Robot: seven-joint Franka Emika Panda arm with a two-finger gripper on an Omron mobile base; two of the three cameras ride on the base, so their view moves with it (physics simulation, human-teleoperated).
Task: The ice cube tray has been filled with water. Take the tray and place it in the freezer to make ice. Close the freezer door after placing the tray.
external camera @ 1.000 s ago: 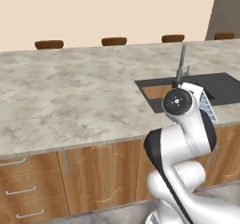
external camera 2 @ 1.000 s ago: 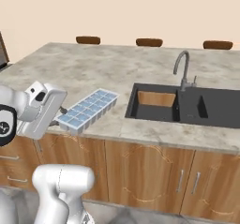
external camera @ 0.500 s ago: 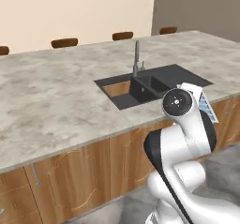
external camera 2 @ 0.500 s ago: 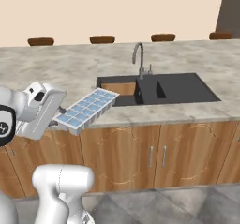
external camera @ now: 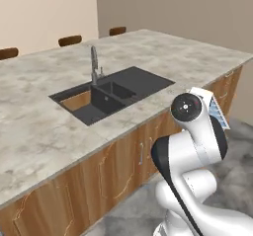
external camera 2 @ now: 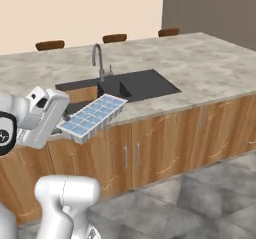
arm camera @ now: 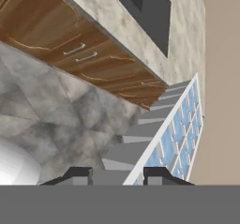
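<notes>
My gripper (external camera 2: 66,124) is shut on the near end of the ice cube tray (external camera 2: 93,116) and holds it in the air in front of the island counter, roughly level. The tray is white, and its square cells hold pale blue water (external camera 2: 102,108). In the hand view the tray (arm camera: 161,134) runs up and away from between my gripper (arm camera: 117,175) fingertips, seen edge-on. In the left base view a corner of the tray (external camera: 218,113) pokes out behind the arm's wrist. The freezer and the freezer door are out of view.
A marble-topped island counter (external camera 2: 210,58) with wooden cabinet fronts (external camera 2: 165,143) holds a black double sink (external camera 2: 125,85) and a grey faucet (external camera 2: 97,58). Brown chair backs (external camera 2: 114,38) line its far side. Grey tiled floor (external camera 2: 200,198) spreads to the right.
The whole picture has shifted: the base has turned, so counter and sink slide leftward in both base views and more floor shows. The tray stays in my gripper as before.
</notes>
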